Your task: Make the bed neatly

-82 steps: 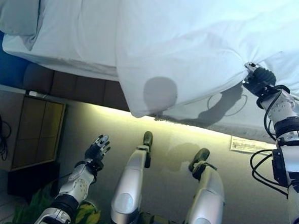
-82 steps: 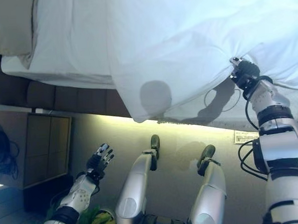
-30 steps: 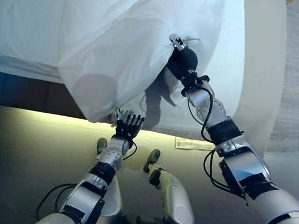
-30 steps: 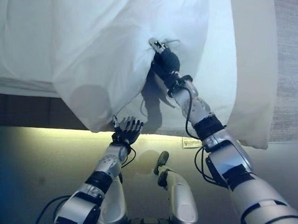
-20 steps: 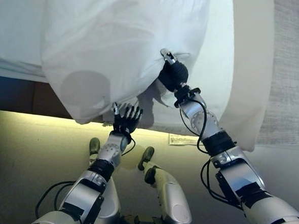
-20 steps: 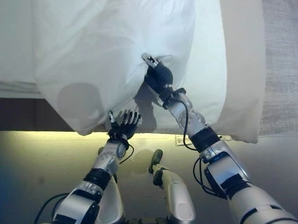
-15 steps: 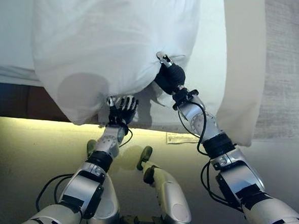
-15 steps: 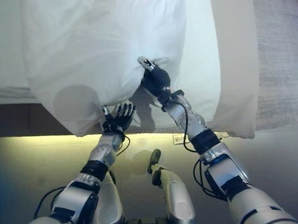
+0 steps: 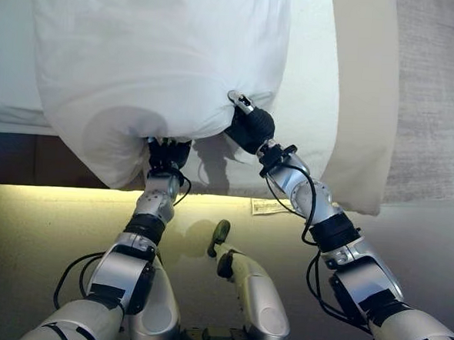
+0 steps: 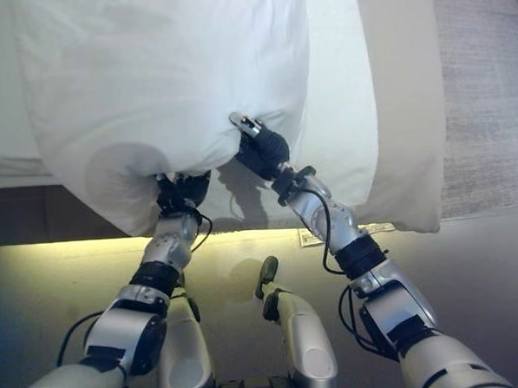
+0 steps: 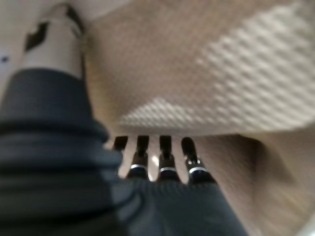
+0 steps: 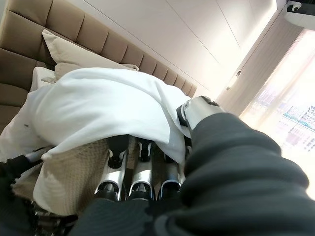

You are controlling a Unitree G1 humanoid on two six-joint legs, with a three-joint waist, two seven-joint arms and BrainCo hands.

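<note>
A white duvet point(image 9: 157, 50) lies bunched on the bed and hangs over its near edge. My right hand point(image 9: 251, 127) is shut on a fold of the duvet's edge. In the right wrist view its fingers point(image 12: 142, 182) and thumb point(image 12: 197, 110) curl round the white cloth point(image 12: 108, 108), with a beige woven cloth point(image 12: 78, 167) below. My left hand point(image 9: 166, 152) is pushed up under the hanging hem, just left of the right hand. In the left wrist view its fingers point(image 11: 162, 157) are straight against the beige woven cloth point(image 11: 221, 73).
The white sheet point(image 9: 309, 82) and a cream mattress corner point(image 9: 362, 109) lie to the right, with grey carpet point(image 9: 436, 90) beyond. A dark bed base point(image 9: 12, 157) shows at the left above a lit floor strip. A padded tan headboard point(image 12: 59, 29) shows in the right wrist view.
The camera has swung along the bed. My left hand has moved across, open, up under the duvet's hem. My right hand has kept its hold on the duvet.
</note>
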